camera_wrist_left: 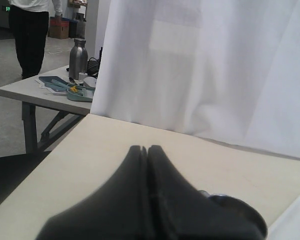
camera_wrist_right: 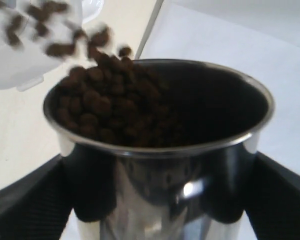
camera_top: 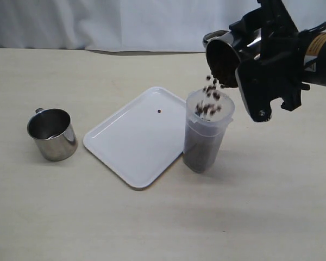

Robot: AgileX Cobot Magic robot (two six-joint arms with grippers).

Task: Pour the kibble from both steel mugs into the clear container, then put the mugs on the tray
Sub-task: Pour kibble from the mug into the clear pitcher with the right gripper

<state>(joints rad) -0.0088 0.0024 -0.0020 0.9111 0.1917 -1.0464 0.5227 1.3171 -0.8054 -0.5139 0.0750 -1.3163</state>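
My right gripper (camera_top: 249, 51) is shut on a steel mug (camera_top: 224, 54), holding it tipped above the clear container (camera_top: 204, 142). Kibble (camera_top: 211, 93) falls from the mug's mouth into the container, which holds brown pellets low down. In the right wrist view the fingers (camera_wrist_right: 30, 200) clamp the mug (camera_wrist_right: 140, 195) on both sides, with kibble (camera_wrist_right: 110, 110) sliding over its rim. The other steel mug (camera_top: 53, 135) stands upright at the left and looks empty. The white tray (camera_top: 136, 138) lies between it and the container. My left gripper (camera_wrist_left: 147, 148) is shut on nothing, well above the table.
One stray pellet (camera_top: 160, 111) lies on the tray. A white curtain (camera_top: 98, 22) hangs behind the table's far edge. In the left wrist view a side table (camera_wrist_left: 45, 92) with a steel bottle and a standing person show beyond the table.
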